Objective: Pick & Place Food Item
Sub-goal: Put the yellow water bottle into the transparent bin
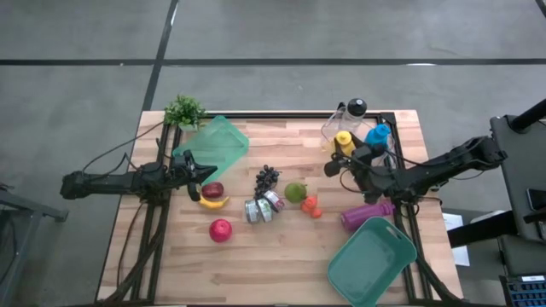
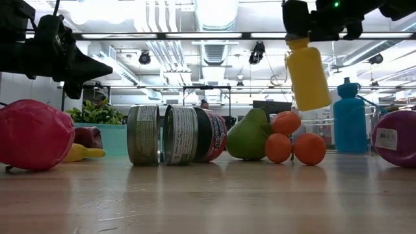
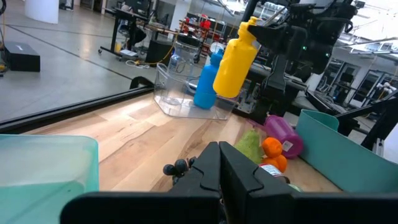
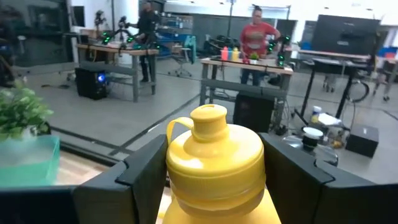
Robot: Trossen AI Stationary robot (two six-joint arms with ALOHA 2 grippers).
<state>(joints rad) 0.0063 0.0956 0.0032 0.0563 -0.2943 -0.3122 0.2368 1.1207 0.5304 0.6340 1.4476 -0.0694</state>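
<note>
A yellow bottle (image 2: 307,75) hangs in the air over the table's far right part, with my right gripper (image 1: 348,156) shut on it. My left gripper (image 1: 205,175) hovers shut and empty at the left, above a dark red fruit (image 1: 212,189) and a banana (image 1: 213,202). On the wooden table lie a red apple (image 1: 220,229), dark grapes (image 1: 267,177), a green pear (image 1: 295,192), oranges (image 1: 311,205) and tin cans (image 1: 263,207) on their sides. My right gripper pinches the yellow bottle between its two fingers (image 4: 146,174), one on each side of the bottle's shoulder (image 4: 186,186), just under the cap (image 4: 208,118). The fingers come in level from the table's right. The bottle hangs cap up, slightly tilted, its base (image 2: 313,104) clear of the table.
A blue bottle (image 1: 377,135) and a clear pitcher (image 1: 339,124) stand at the far right. A purple bottle (image 1: 367,213) lies beside a teal bin (image 1: 373,260) at the near right. A pale green tray (image 1: 217,145) and a potted plant (image 1: 184,111) sit far left.
</note>
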